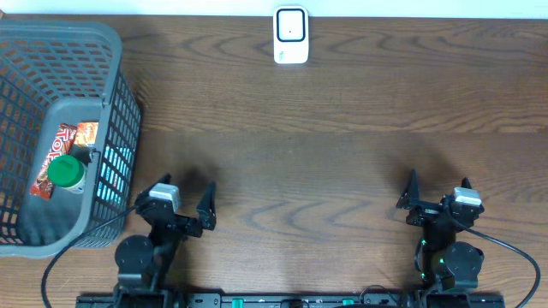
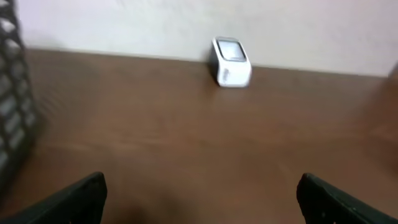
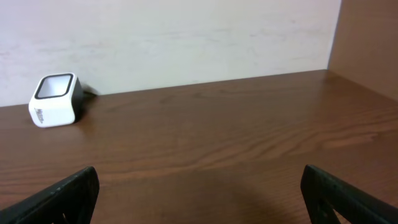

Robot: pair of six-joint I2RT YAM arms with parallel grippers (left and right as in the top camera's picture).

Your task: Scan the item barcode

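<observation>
Red packet (image 1: pixel 53 160) in basket (image 1: pixel 127 120), near left fingers (image 1: pixel 207 207); right fingers (image 1: pixel 411 192) well apart; both spread.

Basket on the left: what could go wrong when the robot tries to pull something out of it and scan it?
The green-lidded container rests on the red packet deep in the basket, so the open left gripper might snag the mesh wall or drag both items. The scanner stands far off at the back edge of the table; the barcode could end up facing away from its window.
</observation>
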